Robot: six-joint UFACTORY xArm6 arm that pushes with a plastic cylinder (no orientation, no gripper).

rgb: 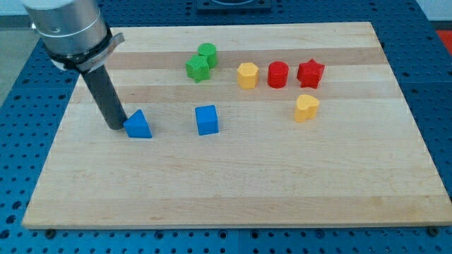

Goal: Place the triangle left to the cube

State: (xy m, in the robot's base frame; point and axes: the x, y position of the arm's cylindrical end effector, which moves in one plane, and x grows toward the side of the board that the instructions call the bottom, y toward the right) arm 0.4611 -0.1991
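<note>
A blue triangle (pixel 139 125) lies on the wooden board at the view's left of centre. A blue cube (pixel 207 119) stands to its right, about a block's width of bare wood between them. My tip (pixel 116 126) is on the board right at the triangle's left side, touching or nearly touching it. The dark rod rises from there up and to the left toward the arm's silver wrist.
A green star (pixel 198 68) and a green cylinder (pixel 207 53) touch each other near the top centre. To their right stand a yellow hexagon (pixel 247 75), a red cylinder (pixel 278 74) and a red star (pixel 310 73). A yellow heart-like block (pixel 306 108) lies below them.
</note>
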